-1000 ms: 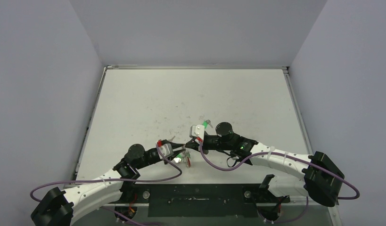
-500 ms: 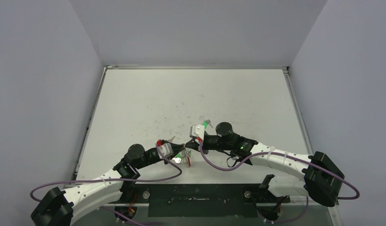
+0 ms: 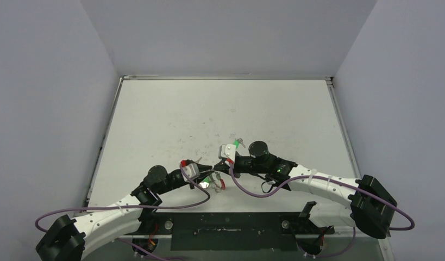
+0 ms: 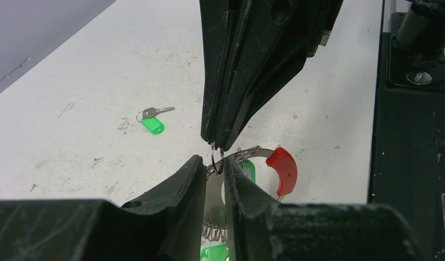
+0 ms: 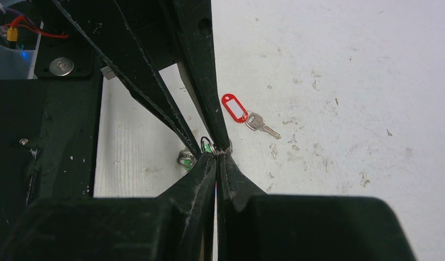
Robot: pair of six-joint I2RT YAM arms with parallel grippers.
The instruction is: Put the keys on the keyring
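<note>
Farthest left, the red-tagged key (image 5: 243,115) lies loose on the table (image 3: 220,103), just beside where the 2 arms meet. Next, the left fingers (image 4: 182,185) are nearly together, closing around the small wire loop that the right fingers hold. The keyring sits near the table's front edge with its red arc turned outward; whether it rests on the table or hangs just above it, I cannot tell. 2 green tags (image 4: 246,169) show beside it, seemingly threaded on already. Meeting them tip to tip, the right fingers (image 4: 236,98) are pressed together, pinching what looks like 1 of the keyring's small wire loops. Further right and back, a green-tagged key (image 4: 152,123) lies alone, well apart.

The step in hand appears to be steadying or opening a loop, since neither arm holds a loose key. The next move probably calls for 1 arm, likely the right, to let go and fetch a key, then line its hole up with a very thin loop.

No brand or writing is legible, and the red tag's white insert looks blank.
</note>
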